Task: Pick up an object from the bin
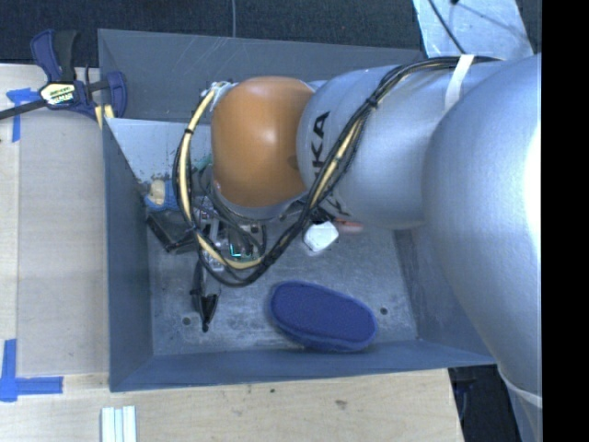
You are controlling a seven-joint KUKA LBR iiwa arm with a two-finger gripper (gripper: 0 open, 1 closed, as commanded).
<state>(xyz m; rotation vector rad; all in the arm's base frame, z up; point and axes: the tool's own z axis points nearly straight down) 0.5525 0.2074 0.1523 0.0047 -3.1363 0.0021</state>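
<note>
My gripper [204,309] hangs below the orange wrist cover at the bin's front left, its dark fingertips drawn together just above the bare floor, shut with nothing between them. A dark blue oval pad [322,316] lies flat on the floor to its right, near the front wall and apart from the fingers. A black, boxy thing [166,230] lies against the left wall behind the gripper, partly hidden by the cables.
A small white block [320,238] lies mid-bin under the arm. A small beige piece [156,191] sits by the left wall at the back. The arm and its cover hide the bin's middle and right.
</note>
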